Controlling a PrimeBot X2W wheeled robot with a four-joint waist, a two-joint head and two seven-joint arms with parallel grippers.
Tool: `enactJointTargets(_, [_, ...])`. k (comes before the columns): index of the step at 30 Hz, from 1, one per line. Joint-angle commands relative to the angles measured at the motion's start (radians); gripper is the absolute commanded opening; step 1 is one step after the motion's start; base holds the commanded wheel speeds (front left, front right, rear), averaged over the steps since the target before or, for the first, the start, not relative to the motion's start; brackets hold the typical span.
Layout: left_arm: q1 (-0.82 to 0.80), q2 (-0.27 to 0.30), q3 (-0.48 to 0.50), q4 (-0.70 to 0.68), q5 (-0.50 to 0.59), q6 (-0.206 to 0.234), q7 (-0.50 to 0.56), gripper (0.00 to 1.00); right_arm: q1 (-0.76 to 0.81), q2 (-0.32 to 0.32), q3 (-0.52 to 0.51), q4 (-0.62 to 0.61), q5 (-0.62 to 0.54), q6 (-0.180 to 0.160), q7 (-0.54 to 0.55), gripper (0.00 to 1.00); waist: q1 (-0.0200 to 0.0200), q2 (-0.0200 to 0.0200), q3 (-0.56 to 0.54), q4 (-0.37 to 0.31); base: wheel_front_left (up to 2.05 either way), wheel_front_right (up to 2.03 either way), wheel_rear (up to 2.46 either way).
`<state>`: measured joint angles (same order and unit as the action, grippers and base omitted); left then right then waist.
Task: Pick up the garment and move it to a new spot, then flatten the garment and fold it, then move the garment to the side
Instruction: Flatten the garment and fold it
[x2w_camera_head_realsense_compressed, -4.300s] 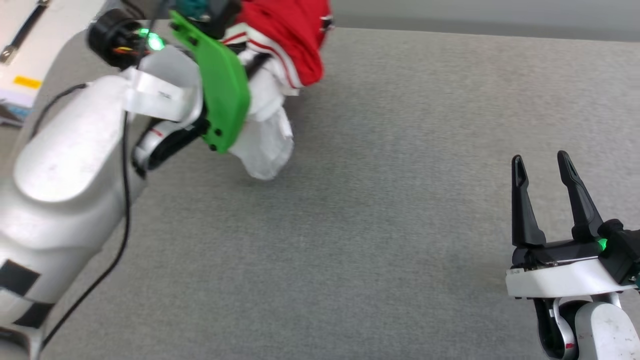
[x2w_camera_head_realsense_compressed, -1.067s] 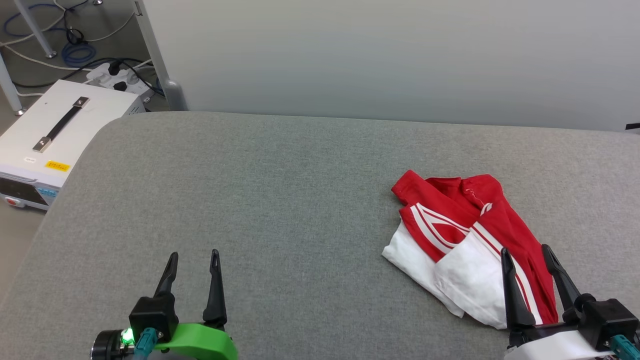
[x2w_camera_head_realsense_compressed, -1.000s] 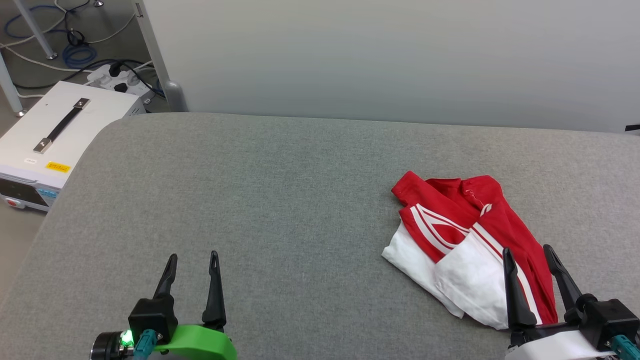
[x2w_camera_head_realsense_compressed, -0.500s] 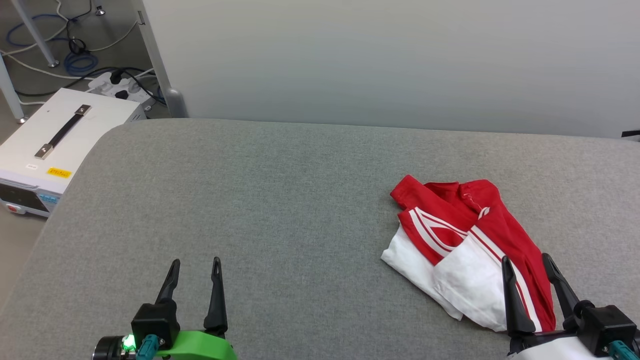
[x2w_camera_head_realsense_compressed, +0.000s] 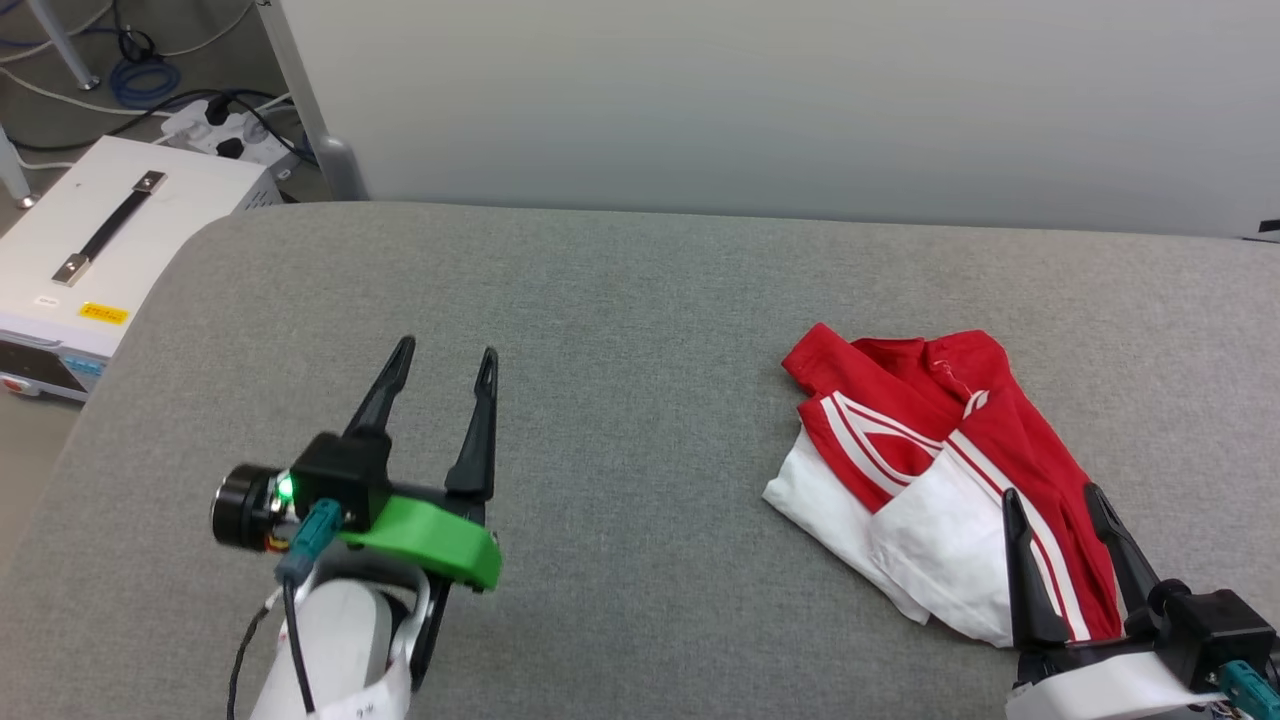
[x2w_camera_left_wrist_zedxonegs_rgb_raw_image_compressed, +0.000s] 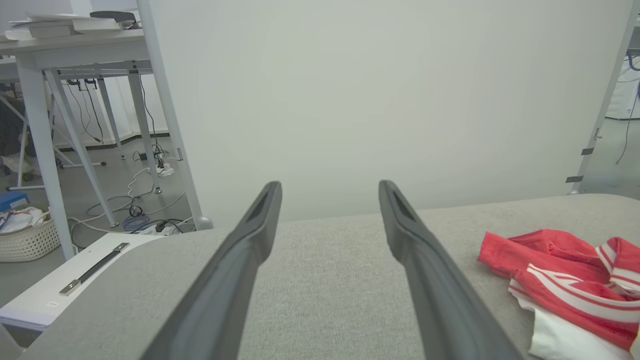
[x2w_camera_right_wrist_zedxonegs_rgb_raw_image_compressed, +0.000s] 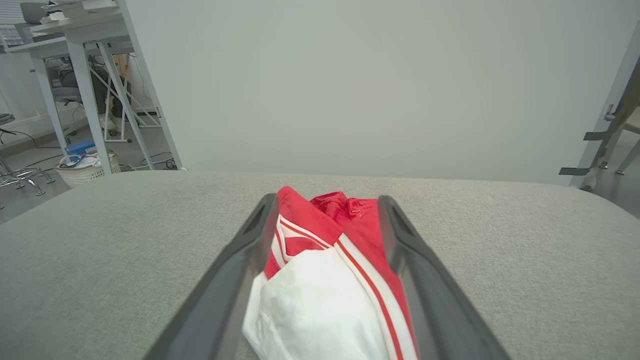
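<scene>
The garment (x2w_camera_head_realsense_compressed: 985, 440) lies bunched on the right part of the grey cloth-covered table (x2w_camera_head_realsense_compressed: 640, 290). Its red body is toward the far side and a white sleeve with red-and-white striped trim is toward the robot. The lettering is not visible in the folds. The right gripper (x2w_camera_head_realsense_compressed: 1051, 493) is at the near edge of the garment, with its jaws spread apart and holding nothing. In the right wrist view the sleeve is seen between the two fingers, but I cannot tell if they touch the cloth. The left gripper (x2w_camera_head_realsense_compressed: 446, 347) is over the left-middle of the table, well apart from the garment, jaws also spread and empty. Beyond the left corner of the table stands a white box (x2w_camera_head_realsense_compressed: 60, 290) with a black handle, and behind the table a pale wall panel (x2w_camera_head_realsense_compressed: 750, 100)
</scene>
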<state>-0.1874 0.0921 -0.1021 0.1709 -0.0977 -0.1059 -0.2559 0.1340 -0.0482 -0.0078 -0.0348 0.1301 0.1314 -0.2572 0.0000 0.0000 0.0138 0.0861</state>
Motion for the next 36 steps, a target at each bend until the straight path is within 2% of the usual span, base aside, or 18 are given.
enactJointTargets(1, [-0.048, 0.014, -0.016, 0.019, -0.003, -0.010, -0.006, 1.00, -0.021, -0.002, 0.002, -0.004, -0.003, -0.001, -0.005, 1.00, 0.0000, 0.0000, 0.020, -0.011, 0.00, 0.00, 0.00])
enactJointTargets(6, [-0.236, 0.070, -0.121, 0.113, -0.049, -0.023, 0.014, 1.00, -0.047, -0.002, 0.006, -0.005, 0.000, -0.001, -0.005, 1.00, 0.0000, 0.0000, 0.058, -0.039, 0.00, 0.00, 0.00])
enactJointTargets(10, [-0.386, 0.123, -0.279, 0.154, -0.156, -0.024, 0.090, 1.00, -0.065, -0.002, 0.012, -0.006, 0.002, -0.001, -0.005, 1.00, 0.0000, 0.0000, 0.088, -0.059, 0.00, 0.00, 0.00])
enactJointTargets(17, [-0.594, 0.193, -0.563, 0.193, -0.410, -0.025, 0.366, 1.00, -0.100, -0.002, 0.016, -0.008, 0.006, -0.001, -0.005, 1.00, 0.0000, 0.0000, 0.137, -0.105, 0.00, 0.00, 0.00])
enactJointTargets(26, [-0.781, 0.231, -0.898, 0.184, -0.705, -0.025, 0.742, 1.00, -0.143, -0.002, 0.026, -0.011, 0.020, -0.001, -0.005, 1.00, 0.0000, 0.0000, 0.195, -0.173, 0.00, 0.00, 0.00])
enactJointTargets(30, [-0.836, 0.246, -1.015, 0.190, -0.777, -0.025, 0.830, 1.00, -0.165, -0.002, 0.033, -0.012, 0.033, -0.001, -0.005, 1.00, 0.0000, 0.0000, 0.221, -0.211, 0.00, 0.00, 0.00])
enactJointTargets(36, [-0.876, 0.243, -1.141, 0.235, -0.832, -0.025, 0.885, 1.00, -0.190, -0.002, 0.041, -0.015, 0.047, -0.001, -0.005, 1.00, 0.0000, 0.0000, 0.269, -0.255, 0.00, 0.00, 0.00])
